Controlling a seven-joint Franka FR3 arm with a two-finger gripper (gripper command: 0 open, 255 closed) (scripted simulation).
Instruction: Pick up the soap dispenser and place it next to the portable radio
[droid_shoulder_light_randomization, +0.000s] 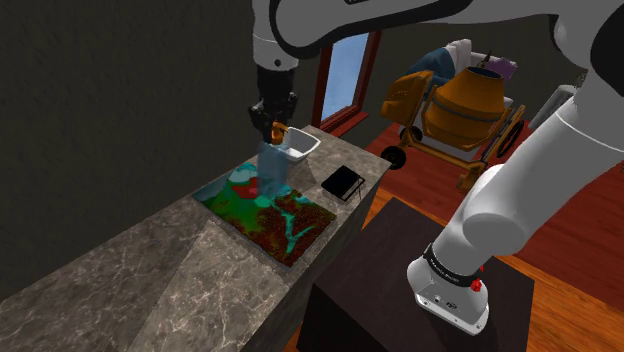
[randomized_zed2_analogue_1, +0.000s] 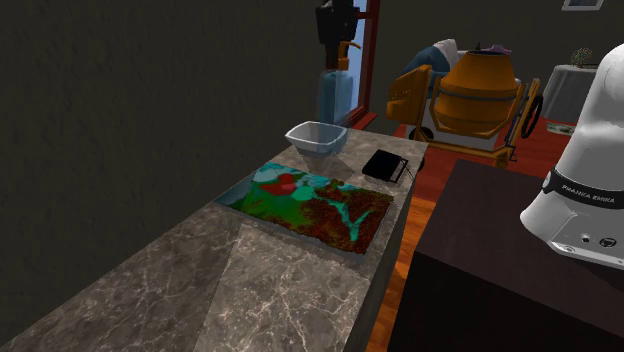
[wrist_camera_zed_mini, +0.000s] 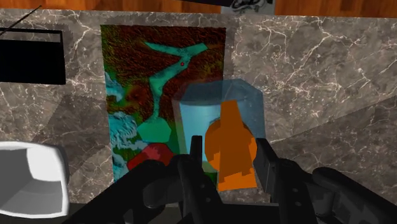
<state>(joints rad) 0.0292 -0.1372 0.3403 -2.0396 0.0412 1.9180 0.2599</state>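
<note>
Item: soap dispenser, with a translucent blue body and an orange pump head. It hangs in the air over the near edge of the mat and does not touch it. Holder: black gripper. It points straight down over the mat, and its fingers are closed narrowly on the orange pump head, one on each side, with the blue body hanging below them. Surface: grey veined stone counter, which carries the mat. The mat is a flat rectangle printed in red, green and teal. Portable radio: a flat black box lying on the counter just beyond the mat's far corner, close to the mat but not on it. In the wrist view a thin aerial line rises from it. Bowl: white and square-rimmed, standing upright on the counter just past the mat's far edge, between the radio and the wall. Background: an orange cement mixer stands on the red-brown floor, well beyond the mat.
</note>
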